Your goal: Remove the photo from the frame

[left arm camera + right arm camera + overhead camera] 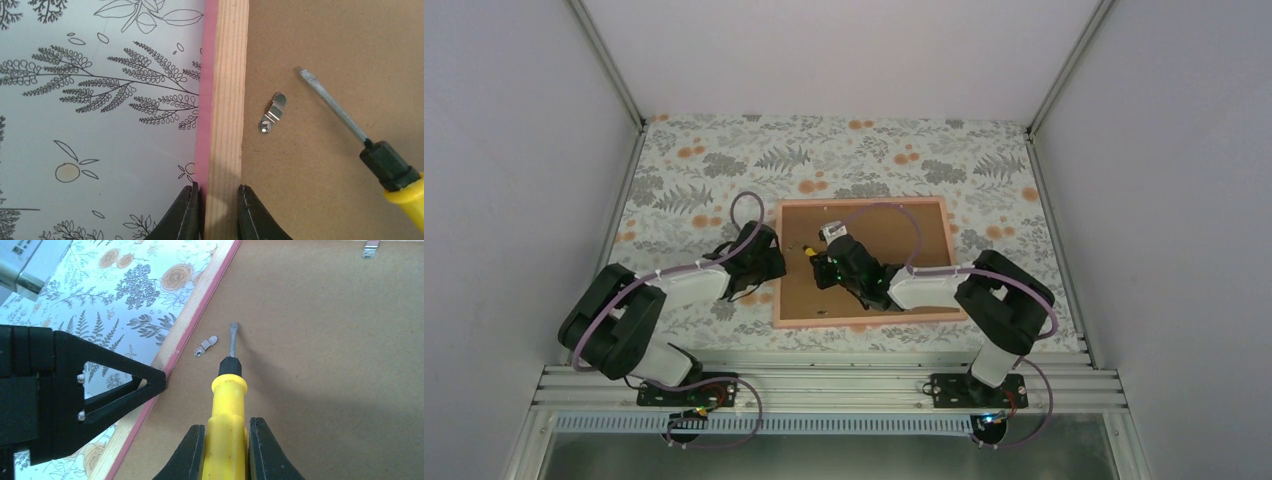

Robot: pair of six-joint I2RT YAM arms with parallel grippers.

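The pink frame (864, 322) lies face down, its brown backing panel (914, 235) facing up. The photo is hidden under that panel. My left gripper (217, 200) is shut on the frame's left wooden rail (225, 100), one finger outside and one inside. My right gripper (226, 432) is shut on a yellow-handled screwdriver (227, 410). The screwdriver's flat tip (233, 327) hovers over the backing, just right of a small metal clip (206, 345) near the left rail. The same clip (272, 114) is turned inward over the panel.
A second metal clip (370, 249) sits at the frame's far edge. The frame rests on a floral tablecloth (714, 160), enclosed by white walls on three sides. The left gripper's finger (125, 375) is close beside the screwdriver.
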